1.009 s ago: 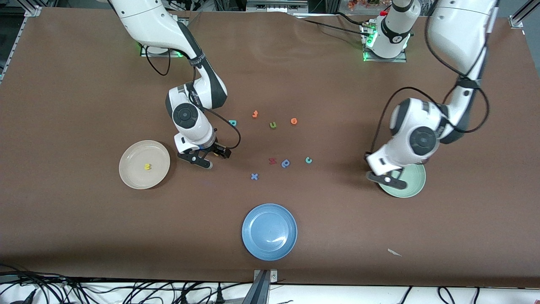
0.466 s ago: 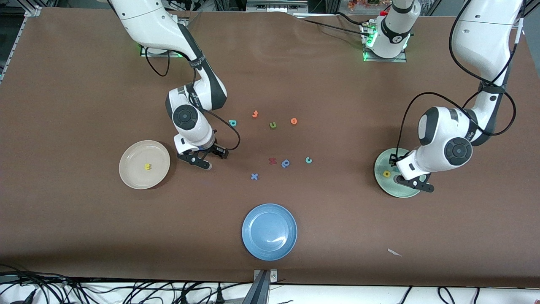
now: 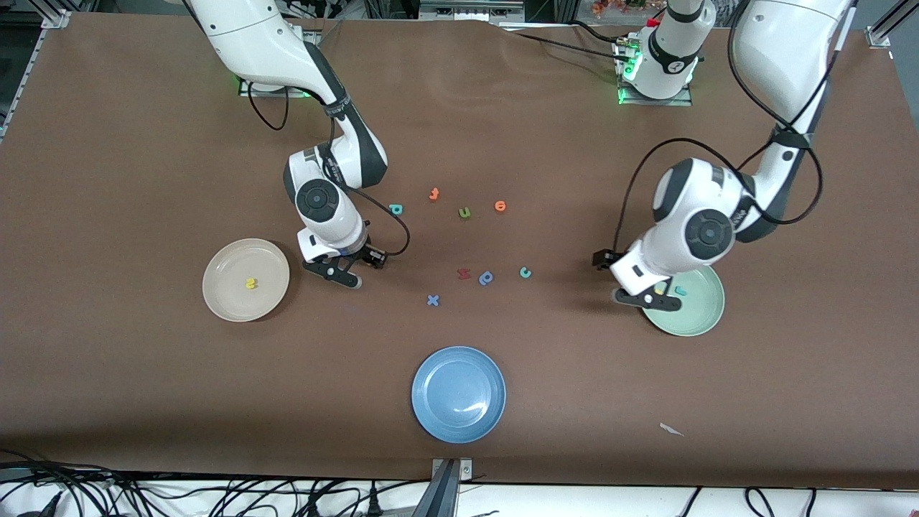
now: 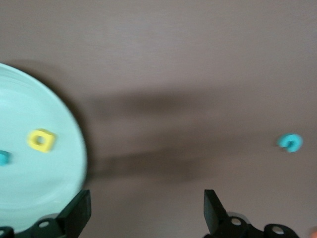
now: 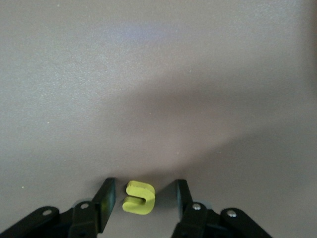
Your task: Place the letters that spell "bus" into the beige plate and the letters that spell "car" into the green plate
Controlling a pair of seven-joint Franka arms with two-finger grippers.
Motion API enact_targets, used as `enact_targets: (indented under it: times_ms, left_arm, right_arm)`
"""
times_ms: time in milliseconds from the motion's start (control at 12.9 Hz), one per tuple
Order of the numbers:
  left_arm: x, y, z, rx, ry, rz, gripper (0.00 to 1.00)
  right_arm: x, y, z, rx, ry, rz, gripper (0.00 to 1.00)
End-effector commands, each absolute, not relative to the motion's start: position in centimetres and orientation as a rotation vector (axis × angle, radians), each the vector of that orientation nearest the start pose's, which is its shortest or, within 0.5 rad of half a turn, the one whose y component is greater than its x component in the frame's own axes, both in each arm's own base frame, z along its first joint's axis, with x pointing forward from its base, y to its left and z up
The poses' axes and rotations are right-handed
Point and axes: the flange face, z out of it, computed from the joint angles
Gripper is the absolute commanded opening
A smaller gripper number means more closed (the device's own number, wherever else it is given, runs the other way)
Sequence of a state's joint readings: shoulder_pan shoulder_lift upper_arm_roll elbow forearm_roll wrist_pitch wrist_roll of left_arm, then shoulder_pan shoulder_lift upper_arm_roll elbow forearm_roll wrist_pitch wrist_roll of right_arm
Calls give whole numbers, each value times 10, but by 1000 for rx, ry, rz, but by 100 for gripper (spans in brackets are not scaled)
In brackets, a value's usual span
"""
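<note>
A chunky yellow foam "s" (image 5: 138, 201) lies on the matte brown table (image 3: 143, 395) at the glossy beige plate's (image 3: 226, 287) three o'clock, straddled untouched by the right gripper's (image 5: 144, 187) parted jaws, while the left gripper (image 4: 147, 210) gapes wide over the green plate's (image 3: 693, 316) nine o'clock rim.

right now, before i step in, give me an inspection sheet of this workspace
surface: brown table; white scrap near the front camera's edge
job's things: beige plate holds one yellow letter; green plate holds a yellow rounded letter and a teal letter; teal c and teal b on the table
clutter: blue plate; spare letters mid-table
grippers: left gripper open at the green plate's rim; right gripper open, jaws either side of a yellow s
cables: black arm cables; floor bundle
surroundings: metal framing and equipment beyond the table's far edge
</note>
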State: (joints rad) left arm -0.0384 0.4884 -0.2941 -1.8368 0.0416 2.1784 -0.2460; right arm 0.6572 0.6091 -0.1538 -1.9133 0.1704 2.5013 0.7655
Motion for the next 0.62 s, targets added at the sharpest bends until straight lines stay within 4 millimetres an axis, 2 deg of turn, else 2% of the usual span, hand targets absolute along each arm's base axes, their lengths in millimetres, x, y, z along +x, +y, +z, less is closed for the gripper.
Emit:
enact_targets:
  times_ms: [0,155,233,388,543]
  left_arm:
    - [600,-244,279,-3192,19,192,100]
    - [603,-298,275,-3210,118,159,100]
    - [604,-315,268,-3217,149,163,100]
    - [600,-335,246,-3213,218,124,97]
    - [593,-341,219,-3154,314,108,87]
  right_arm:
    - [547,309,175,-3070,588,37,54]
    - [547,310,176,-3068,584,36,50]
    - [547,309,176,-3068,587,36,49]
    - [547,309,176,-3067,589,36,43]
    - [546,311,175,-3068,584,40,40]
